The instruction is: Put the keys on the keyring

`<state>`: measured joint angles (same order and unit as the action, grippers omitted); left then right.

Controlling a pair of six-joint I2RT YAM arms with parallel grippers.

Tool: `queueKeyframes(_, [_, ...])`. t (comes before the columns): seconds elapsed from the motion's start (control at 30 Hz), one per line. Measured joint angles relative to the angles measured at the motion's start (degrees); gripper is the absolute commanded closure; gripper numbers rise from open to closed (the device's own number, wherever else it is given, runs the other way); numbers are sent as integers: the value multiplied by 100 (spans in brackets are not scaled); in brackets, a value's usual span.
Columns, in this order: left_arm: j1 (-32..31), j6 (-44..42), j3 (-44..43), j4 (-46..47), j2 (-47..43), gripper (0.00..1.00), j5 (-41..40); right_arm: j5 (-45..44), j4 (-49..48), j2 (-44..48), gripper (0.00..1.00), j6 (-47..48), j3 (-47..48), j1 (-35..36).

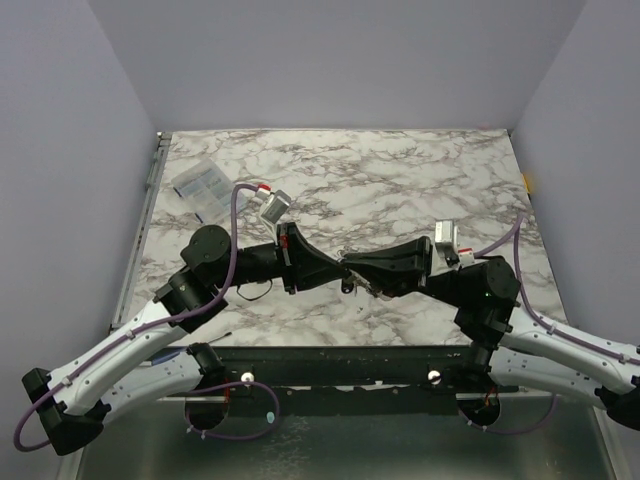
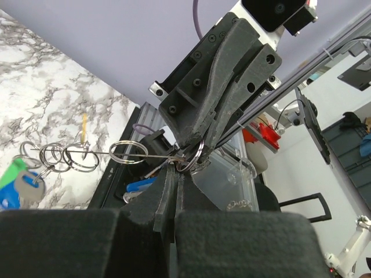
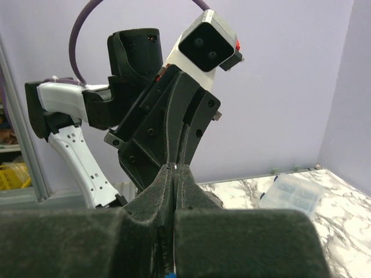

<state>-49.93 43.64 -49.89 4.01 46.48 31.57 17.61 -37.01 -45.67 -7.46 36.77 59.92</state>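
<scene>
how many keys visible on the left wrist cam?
4, three clustered at the left edge under the small rings: a green key, a grey key beside it, a blue key below, plus a yellow key edge-on by the rings. Others may be cropped or hidden.

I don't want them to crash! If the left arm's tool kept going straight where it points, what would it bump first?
Probably the right arm's black tool: the left tool points straight at it, tips nearly touching. Exact gap unclear.
</scene>
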Motion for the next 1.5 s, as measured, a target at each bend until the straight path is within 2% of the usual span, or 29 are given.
queueKeyframes(0.03, [0,9,0,17,-11,95,0,13,-116,-35,99,-42,-11,0])
queueKeyframes(0.1, [0,13,7,44,-37,78,0,15,-190,-52,99,-68,-20,0])
queueKeyframes(0.17, [-2,-9,13,44,-66,65,-2,15,-240,-48,99,-109,-39,0])
queueKeyframes(0.3, [-7,-118,20,-79,-133,54,-7,7,-203,85,99,-133,-98,2])
queueKeyframes(0.87, [-7,-1167,20,-280,-824,61,-404,-46,-42,468,99,-365,-232,2])
queueKeyframes(1.5, [-7,-1637,581,855,-855,64,-398,7,-546,136,99,-769,-315,2])
